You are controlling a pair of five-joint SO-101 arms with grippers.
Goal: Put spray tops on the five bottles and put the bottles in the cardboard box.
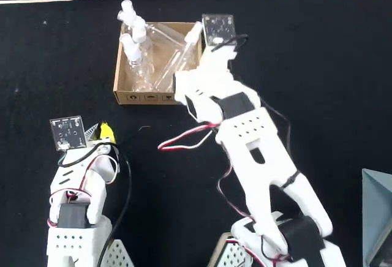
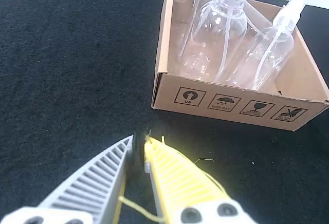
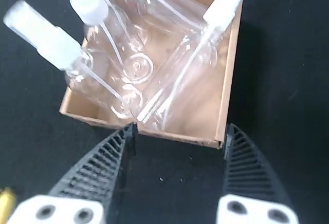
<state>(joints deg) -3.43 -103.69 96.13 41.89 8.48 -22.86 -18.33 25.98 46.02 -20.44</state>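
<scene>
The cardboard box (image 1: pixel 122 89) stands at the table's back, with several clear bottles (image 1: pixel 139 56) inside, each with a white spray top. Some stand upright and one bottle (image 3: pixel 175 80) leans across toward the box's right wall. My right gripper (image 3: pixel 179 134) hangs open above the near wall of the box (image 3: pixel 226 106), nothing between its fingers; in the high view the right arm (image 1: pixel 211 80) stretches to the box's right front corner. My left gripper (image 2: pixel 139 143) is shut and empty, low over the black table in front of the box (image 2: pixel 231 100). In the high view the left gripper (image 1: pixel 101 133) sits at the lower left.
The table is covered in black cloth (image 1: pixel 318 65). A grey object (image 1: pixel 378 218) pokes in at the right edge. Red and black cables (image 1: pixel 184 139) trail from the right arm across the middle.
</scene>
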